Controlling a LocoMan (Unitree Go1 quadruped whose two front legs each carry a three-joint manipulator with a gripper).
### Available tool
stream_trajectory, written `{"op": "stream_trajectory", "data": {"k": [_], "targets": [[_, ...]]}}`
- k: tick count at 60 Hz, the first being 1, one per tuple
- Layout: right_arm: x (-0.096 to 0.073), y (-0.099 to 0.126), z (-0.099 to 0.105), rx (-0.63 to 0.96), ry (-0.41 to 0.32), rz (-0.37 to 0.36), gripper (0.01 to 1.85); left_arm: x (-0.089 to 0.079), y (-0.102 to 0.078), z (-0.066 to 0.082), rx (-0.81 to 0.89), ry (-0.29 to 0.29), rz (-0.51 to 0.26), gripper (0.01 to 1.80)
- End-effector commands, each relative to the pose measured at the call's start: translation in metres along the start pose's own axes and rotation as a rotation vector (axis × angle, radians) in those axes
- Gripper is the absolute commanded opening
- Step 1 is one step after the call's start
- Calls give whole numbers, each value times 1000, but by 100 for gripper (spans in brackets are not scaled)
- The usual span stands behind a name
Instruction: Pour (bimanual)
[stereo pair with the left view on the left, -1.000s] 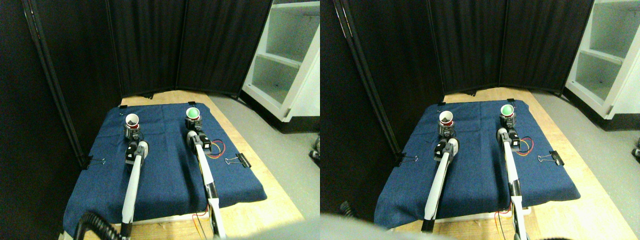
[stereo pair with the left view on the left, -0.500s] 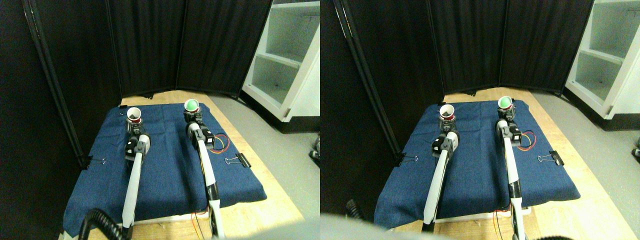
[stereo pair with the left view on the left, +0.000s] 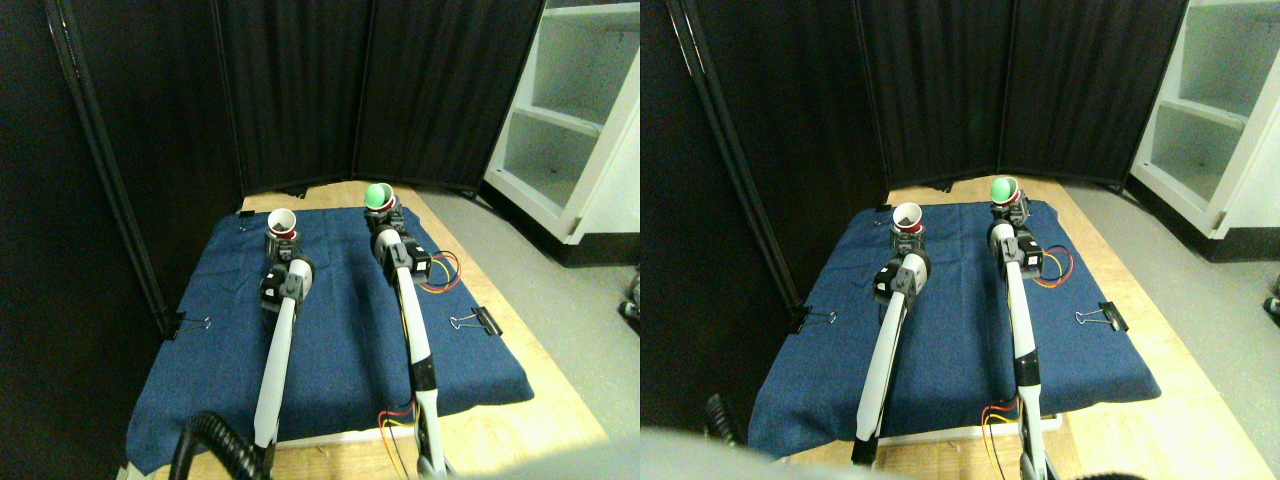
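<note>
Both cups are up, pour not started yet

The left gripper (stereo pair with the left view on the left: 281, 240) pinches the red cup (stereo pair with the left view on the left: 282, 221) and the right gripper (stereo pair with the left view on the left: 384, 214) pinches another red cup with a green ball in it, both near the far edge of the blue cloth (stereo pair with the left view on the left: 340, 330). Honestly the jaws are tiny here, but each looks clamped around its cup's base. The left cup sits about upright; the right one leans a bit toward it. They're well apart, so I'd say the grab and lift are done, and bringing them together and tipping is all left.
</note>
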Motion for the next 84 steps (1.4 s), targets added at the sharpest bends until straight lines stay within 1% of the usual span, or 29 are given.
{"op": "stream_trajectory", "data": {"k": [1, 5, 13, 15, 21, 23, 24, 26, 31, 33, 36, 42, 44, 47, 49, 51, 56, 64, 65, 68, 72, 79, 84], "targets": [[-2, 19, 4, 47, -3, 85, 33, -3, -13, -5, -23, 14, -38, 33], [-3, 23, 4, 18, -11, 90, 33, -5, -16, -8, -30, 26, -43, 33], [-5, 28, 2, 5, -1, 101, 33, -7, -19, -15, -38, 36, -46, 33], [-5, 28, 1, -21, 17, 117, 33, -8, -20, -18, -38, 36, -46, 33], [-4, 28, -2, -48, 9, 111, 33, -10, -22, -23, -54, 34, -35, 33], [-4, 29, -4, -38, 19, 110, 33, -11, -23, -25, -57, 41, -32, 33], [-4, 29, -4, -38, 19, 110, 33, -11, -23, -25, -57, 41, -32, 33], [-4, 29, -5, -91, -7, 110, 33, -11, -23, -27, -55, 50, -34, 33], [-3, 30, -7, -128, -11, 116, 33, -9, -23, -28, -56, 68, -38, 33], [-3, 31, -8, -141, -18, 112, 33, -9, -22, -28, -51, 67, -36, 33], [-2, 32, -8, -142, -23, 109, 33, -8, -22, -28, -40, 68, -36, 33], [-1, 34, -7, -130, -21, 127, 33, -7, -20, -29, -32, 67, -33, 33], [-1, 36, -6, -131, -27, 111, 33, -6, -19, -29, -29, 66, -30, 33], [0, 39, -4, -131, -17, 134, 33, -6, -19, -30, -23, 64, -29, 33], [-1, 40, -4, -139, -24, 126, 33, -5, -18, -30, -20, 71, -34, 33], [-1, 42, -3, -116, -19, 134, 33, -5, -18, -30, -24, 69, -29, 33], [-2, 45, -2, -146, -43, 129, 33, -5, -17, -30, -18, 64, -18, 33], [-5, 51, -1, -169, -40, 145, 33, -4, -17, -33, -4, 73, 1, 33], [-6, 52, 0, -185, -46, 140, 33, -4, -17, -33, -3, 78, 2, 33], [-7, 55, 0, -208, -40, 165, 33, -3, -16, -35, -5, 91, 4, 33], [-8, 56, 0, -212, -38, 162, 33, -4, -16, -37, -4, 97, 5, 33], [-9, 59, 0, -226, -36, 158, 33, -7, -18, -44, 11, 133, 3, 33], [-11, 61, -1, -239, -38, 162, 33, -9, -19, -49, 20, 139, 8, 33]]}}
